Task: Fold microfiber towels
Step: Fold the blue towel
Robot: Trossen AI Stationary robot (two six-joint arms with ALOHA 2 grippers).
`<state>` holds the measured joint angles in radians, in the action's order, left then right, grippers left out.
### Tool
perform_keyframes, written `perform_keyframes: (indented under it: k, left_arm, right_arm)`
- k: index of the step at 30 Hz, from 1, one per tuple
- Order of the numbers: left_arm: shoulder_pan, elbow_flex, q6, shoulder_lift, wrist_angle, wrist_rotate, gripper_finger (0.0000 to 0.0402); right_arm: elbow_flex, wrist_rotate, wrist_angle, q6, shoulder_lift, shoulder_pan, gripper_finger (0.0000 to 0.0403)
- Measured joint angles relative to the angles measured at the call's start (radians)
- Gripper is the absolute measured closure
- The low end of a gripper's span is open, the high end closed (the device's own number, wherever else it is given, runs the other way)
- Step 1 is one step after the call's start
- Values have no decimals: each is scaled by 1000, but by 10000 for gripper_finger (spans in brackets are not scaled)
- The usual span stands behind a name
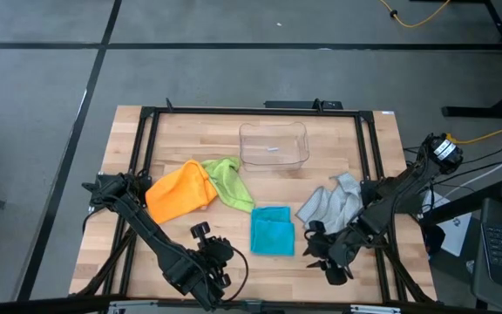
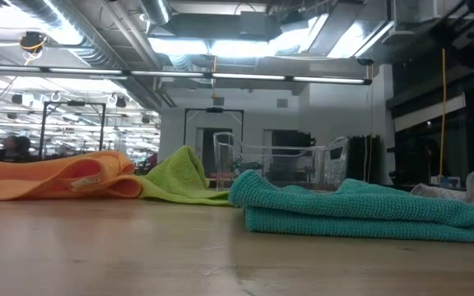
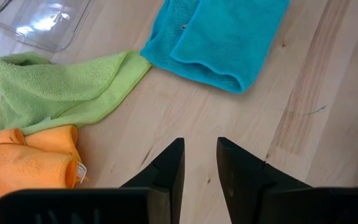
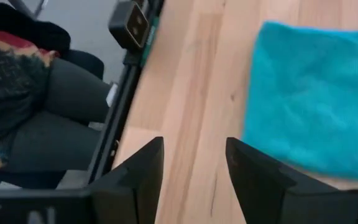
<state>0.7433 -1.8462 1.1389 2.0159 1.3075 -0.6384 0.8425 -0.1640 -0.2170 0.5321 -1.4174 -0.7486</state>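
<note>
Teal microfiber makes up the folded towel (image 1: pixel 273 230), which lies flat as a neat rectangle near the front middle of the wooden table (image 1: pixel 181 126); the low view shows its stacked layers (image 2: pixel 360 211). The orange towel (image 1: pixel 179 191) sits crumpled toward the left side, touching the lime green towel (image 1: pixel 232 182), which lies bunched just beside it and extends toward the teal one, reaching its edge. The pale grey-blue towel (image 1: pixel 331 202) rests in a loose heap on the right, near the table's right rail. A clear plastic bin (image 1: pixel 274 144) stands behind the towels at the table's rear middle. The left gripper (image 1: pixel 220 259) is positioned over bare wood at the front, left of the teal towel; its wrist view shows the two dark fingers (image 3: pixel 169 171) parted by a narrow gap with nothing between them. The right gripper (image 1: pixel 318 250) is positioned at the front, right of the teal towel and just in front of the grey-blue heap; its fingers (image 4: pixel 143 171) stand apart and hold nothing. A seated person's leg (image 4: pixel 55 118) is visible beyond the table edge in the right wrist view.
</note>
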Motion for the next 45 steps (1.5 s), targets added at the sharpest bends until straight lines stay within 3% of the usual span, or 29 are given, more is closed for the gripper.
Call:
perform_keyframes:
  k: [8,13,17,24,27,37,40,45]
  left_arm:
    - [0,0,-8,0,0,-5,316]
    - [-4,0,-198,0,-45,-83,316]
    - [-9,16,-329,0,-212,-99,316]
    - [-48,155,-634,0,-598,-98,316]
    - [-81,208,-680,1,-690,-96,316]
    - [-177,345,-731,1,-896,102,275]
    - [-177,359,-747,1,-908,111,252]
    - [-174,373,-901,32,-951,140,228]
  right_arm:
    - [0,-51,39,-71,0,3,226]
    - [0,-52,36,-120,0,2,226]
    - [0,-53,58,-250,0,2,226]
    - [1,-53,74,-219,0,2,226]
    - [1,-53,56,-224,0,2,226]
    - [1,-53,52,-195,-128,12,217]
    - [1,-53,63,-200,-180,20,201]
    - [1,-58,116,-242,-258,40,173]
